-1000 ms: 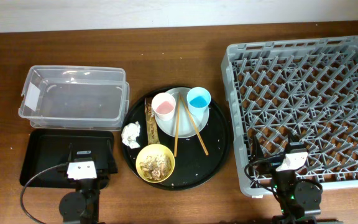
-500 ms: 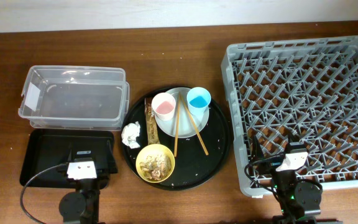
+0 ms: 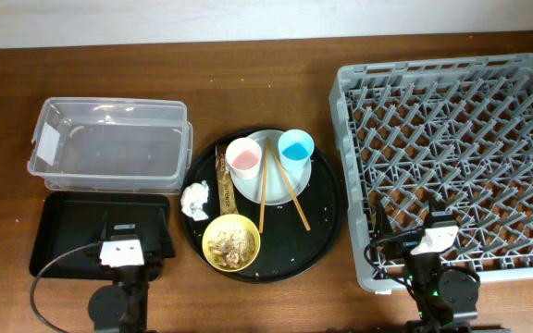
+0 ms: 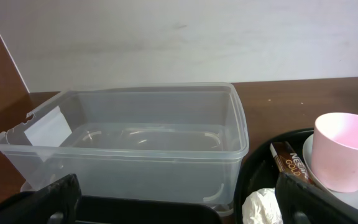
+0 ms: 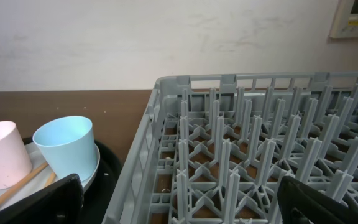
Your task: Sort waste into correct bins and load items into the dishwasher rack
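Observation:
On the round black tray (image 3: 327, 236) a white plate (image 3: 278, 188) holds a pink cup (image 3: 244, 158), a light-blue cup (image 3: 296, 147) and two chopsticks (image 3: 263, 190). A yellow bowl (image 3: 230, 242) holds beige scraps. The napkin (image 3: 195, 199) and the wrapper (image 3: 224, 180) lie beside it. The clear tub (image 3: 109, 139) and the shallow black tray (image 3: 63, 231) are at the left, the grey rack (image 3: 452, 139) at the right. My left gripper (image 3: 132, 239) (image 4: 179, 211) is open and empty over the shallow tray. My right gripper (image 3: 430, 236) (image 5: 179, 211) is open and empty over the rack's near edge.
The left wrist view shows the tub (image 4: 129, 143), the napkin (image 4: 263, 205), the wrapper (image 4: 291, 163) and the pink cup (image 4: 347, 149). The right wrist view shows rack pegs (image 5: 229, 162) and both cups (image 5: 67, 146). A white wall runs behind the table.

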### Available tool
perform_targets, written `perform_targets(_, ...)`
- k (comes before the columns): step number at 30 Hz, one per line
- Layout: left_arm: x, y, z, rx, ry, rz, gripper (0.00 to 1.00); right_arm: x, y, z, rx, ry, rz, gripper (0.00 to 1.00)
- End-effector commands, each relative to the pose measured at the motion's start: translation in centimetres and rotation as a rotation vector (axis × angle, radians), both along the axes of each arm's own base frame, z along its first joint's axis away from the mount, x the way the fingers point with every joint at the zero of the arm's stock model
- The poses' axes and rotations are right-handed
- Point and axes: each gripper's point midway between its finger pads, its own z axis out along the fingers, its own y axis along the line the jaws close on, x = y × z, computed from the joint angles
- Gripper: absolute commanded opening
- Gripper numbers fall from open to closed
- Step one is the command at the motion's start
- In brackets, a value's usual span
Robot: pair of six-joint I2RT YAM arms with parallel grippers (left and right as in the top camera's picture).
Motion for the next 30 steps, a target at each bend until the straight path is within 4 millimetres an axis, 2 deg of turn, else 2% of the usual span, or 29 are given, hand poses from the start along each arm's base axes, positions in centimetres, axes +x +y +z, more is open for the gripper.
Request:
perform_targets(1,0.0,-0.3,-0.1,0.016,-0.001,-0.017,0.99,0.0,-0.1,-0.2,0.004,0.004,-0.001,0.98)
perform_targets(13,0.0,-0.3,-0.1,0.016,-0.001,-0.018,0.99,0.0,-0.1,-0.2,0.004,0.004,-0.001,0.98)
perform_targets(15,0.1,-1.0,0.2,0.013,-0.013,-0.055,0.99,0.0,-0.1,-0.2,0.004,0.004,-0.001,0.99)
perform_targets(17,0.1,-2.6,1.5,-0.037,-0.068,-0.150,0.99,0.0,-0.1,-0.2,0.004,0.004,-0.001,0.98)
perform_targets(19,-0.2,-3.5,2.0,-0.085,-0.063,-0.196,0.99,0.0,-0.1,-0.2,0.004,0.004,-0.001,0.98)
perform_targets(21,-0.8,-3.5,2.2,-0.095,0.003,-0.191,0.99,0.0,-0.1,-0.2,0.004,0.004,-0.001,0.98)
perform_targets(24,-2.0,-3.5,4.8,-0.100,0.043,-0.189,0.99,0.0,-0.1,-0.2,0.004,0.004,-0.001,0.98)
perform_targets(25,-2.5,-3.5,6.4,-0.087,0.058,-0.185,0.99,0.0,-0.1,-0.2,0.004,0.004,-0.001,0.99)
perform_targets(27,-2.9,-3.1,7.8,-0.089,0.098,-0.160,0.99,0.0,-0.1,-0.2,0.004,0.004,-0.001,0.99)
perform_targets(30,-2.5,-3.0,8.1,-0.101,0.185,-0.151,0.99,0.0,-0.1,-0.2,0.004,0.004,-0.001,0.98)
